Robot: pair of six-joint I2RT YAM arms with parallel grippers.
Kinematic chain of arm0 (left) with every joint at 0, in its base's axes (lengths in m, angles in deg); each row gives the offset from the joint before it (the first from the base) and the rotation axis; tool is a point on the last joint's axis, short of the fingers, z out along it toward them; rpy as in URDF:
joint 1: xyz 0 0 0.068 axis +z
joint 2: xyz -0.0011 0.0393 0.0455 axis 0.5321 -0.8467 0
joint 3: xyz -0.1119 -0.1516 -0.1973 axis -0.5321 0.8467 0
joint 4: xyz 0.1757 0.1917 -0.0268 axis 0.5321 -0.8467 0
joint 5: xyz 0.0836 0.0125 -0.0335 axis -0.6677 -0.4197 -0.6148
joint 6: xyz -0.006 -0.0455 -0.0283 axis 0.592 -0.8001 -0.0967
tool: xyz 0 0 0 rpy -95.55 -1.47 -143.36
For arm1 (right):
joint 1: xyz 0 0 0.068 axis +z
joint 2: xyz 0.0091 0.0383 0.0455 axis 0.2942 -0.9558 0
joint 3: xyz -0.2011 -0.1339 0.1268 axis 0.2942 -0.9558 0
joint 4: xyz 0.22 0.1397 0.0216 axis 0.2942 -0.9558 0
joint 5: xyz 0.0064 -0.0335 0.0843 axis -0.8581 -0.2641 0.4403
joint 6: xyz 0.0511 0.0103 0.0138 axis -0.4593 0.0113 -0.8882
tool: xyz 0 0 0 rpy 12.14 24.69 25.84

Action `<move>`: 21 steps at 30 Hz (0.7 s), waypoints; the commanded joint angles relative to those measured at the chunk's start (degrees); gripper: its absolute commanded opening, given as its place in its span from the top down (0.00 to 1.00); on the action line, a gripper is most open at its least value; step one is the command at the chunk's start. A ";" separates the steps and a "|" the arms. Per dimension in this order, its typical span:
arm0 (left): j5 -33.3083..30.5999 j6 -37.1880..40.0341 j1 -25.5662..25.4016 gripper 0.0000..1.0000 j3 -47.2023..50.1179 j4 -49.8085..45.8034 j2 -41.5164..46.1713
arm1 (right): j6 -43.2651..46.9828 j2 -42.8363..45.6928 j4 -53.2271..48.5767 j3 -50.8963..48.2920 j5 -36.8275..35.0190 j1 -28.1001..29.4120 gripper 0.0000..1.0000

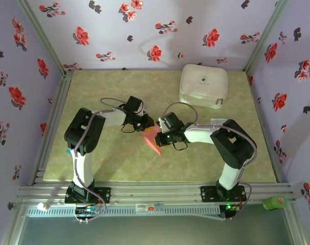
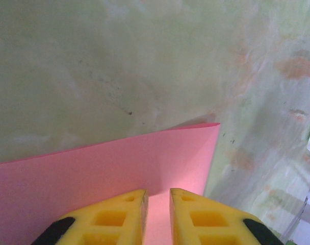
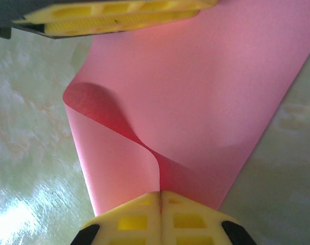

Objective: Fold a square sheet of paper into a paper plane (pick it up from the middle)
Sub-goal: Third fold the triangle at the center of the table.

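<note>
The salmon-red square sheet of paper (image 1: 150, 140) lies on the table between my two grippers, bent into a loose curl. My right gripper (image 1: 159, 137) is shut on one edge of it; in the right wrist view its jaws (image 3: 160, 195) meet with the paper (image 3: 196, 92) pinched between them and a flap curling up to the left. My left gripper (image 1: 147, 124) is at the opposite edge. In the left wrist view its jaws (image 2: 158, 195) stand a narrow gap apart, with the sheet (image 2: 119, 163) showing in the gap. Its fingers (image 3: 119, 15) also appear at the top of the right wrist view.
A white rounded-square case (image 1: 203, 86) sits at the back right of the greenish table (image 1: 109, 92). Flowered walls close in three sides. A green object (image 1: 275, 202) lies off the table at the near right, beside the metal rail.
</note>
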 commanded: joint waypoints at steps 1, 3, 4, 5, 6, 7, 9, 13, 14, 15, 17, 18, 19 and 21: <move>-1.46 0.81 -0.46 0.80 2.23 -3.21 -0.63 | 1.01 0.18 -1.91 1.00 -1.48 -0.41 0.99; -1.48 0.84 -0.46 0.80 2.46 -2.71 -0.47 | 0.78 0.49 -1.70 0.83 -1.47 -0.41 0.99; -1.48 0.74 -0.46 0.80 2.55 -2.45 -0.49 | 0.66 0.57 -1.48 0.82 -1.58 -0.42 0.99; -1.48 0.61 -0.50 0.80 2.58 -2.33 -0.38 | 0.59 0.74 -1.42 0.74 -1.66 -0.41 0.99; -1.45 0.56 -0.46 0.80 2.58 -2.33 -0.35 | 0.57 0.75 -1.17 0.65 -1.68 -0.41 0.99; -1.44 0.54 -0.46 0.80 2.56 -2.37 -0.34 | 0.56 0.69 -1.40 0.80 -1.87 -0.41 0.99; -1.46 0.58 -0.46 0.80 2.57 -2.26 -0.36 | 0.65 0.83 -1.67 0.83 -1.98 -0.41 1.00; -1.43 0.55 -0.46 0.80 2.73 -2.26 -0.36 | 0.65 1.27 -1.67 0.74 -2.35 -0.41 1.00; -1.48 0.50 -0.48 0.80 2.84 -2.26 -0.35 | 0.61 1.45 -1.47 0.57 -2.33 -0.41 1.00; -1.42 0.55 -0.46 0.80 2.85 -2.24 -0.35 | 0.57 1.50 -1.30 0.47 -2.31 -0.41 1.00; -1.46 0.51 -0.46 0.80 2.87 -2.24 -0.36 | 0.57 1.75 -1.33 0.32 -2.45 -0.41 1.00; -1.45 0.51 -0.46 0.80 3.02 -2.24 -0.36 | 0.57 1.87 -1.29 0.16 -2.52 -0.41 1.00; -1.44 0.50 -0.46 0.80 3.09 -2.24 -0.30 | 0.41 2.00 -1.23 0.08 -2.79 -0.41 1.00; -1.44 0.58 -0.46 0.80 3.07 -2.15 -0.24 | 0.25 2.15 -0.72 -0.21 -2.49 -0.41 1.00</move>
